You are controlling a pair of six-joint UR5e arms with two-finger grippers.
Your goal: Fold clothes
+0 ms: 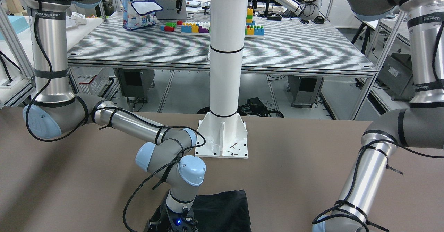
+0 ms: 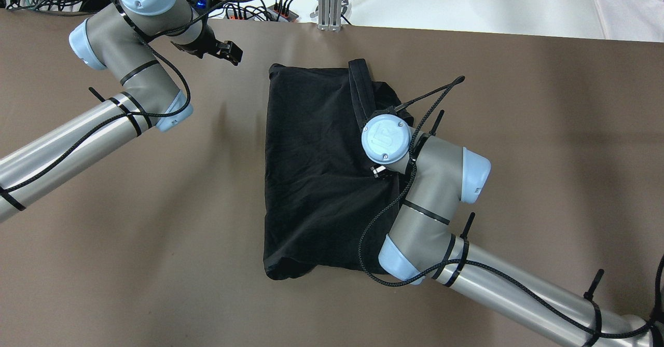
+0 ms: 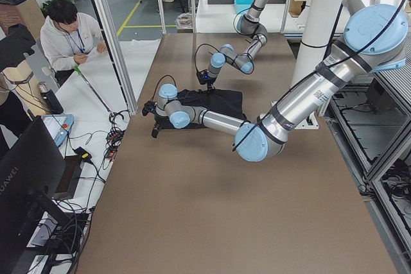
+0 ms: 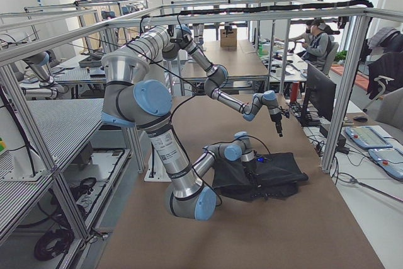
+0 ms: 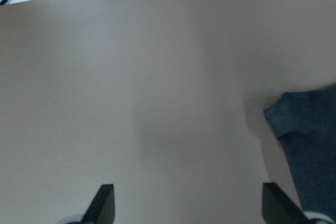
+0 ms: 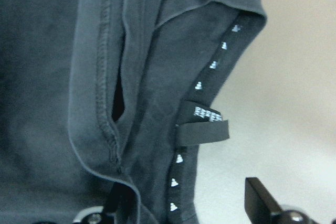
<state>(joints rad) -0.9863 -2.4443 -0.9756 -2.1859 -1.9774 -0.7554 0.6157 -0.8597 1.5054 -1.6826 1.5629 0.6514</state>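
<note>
On the table (image 2: 155, 207) — one black garment (image 2: 311, 181); left pincer (image 5: 189, 188), right pincer (image 6: 186, 195) spread wide.

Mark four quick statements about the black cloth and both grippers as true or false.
1. The black cloth lies on the brown table. True.
2. The left gripper grips a corner of the cloth. False: it is open over bare table, beside the cloth.
3. The right gripper is open above the cloth's edge. True.
4. The cloth hangs on the white pole. False: it lies on the table, apart from the pole's base.
</note>
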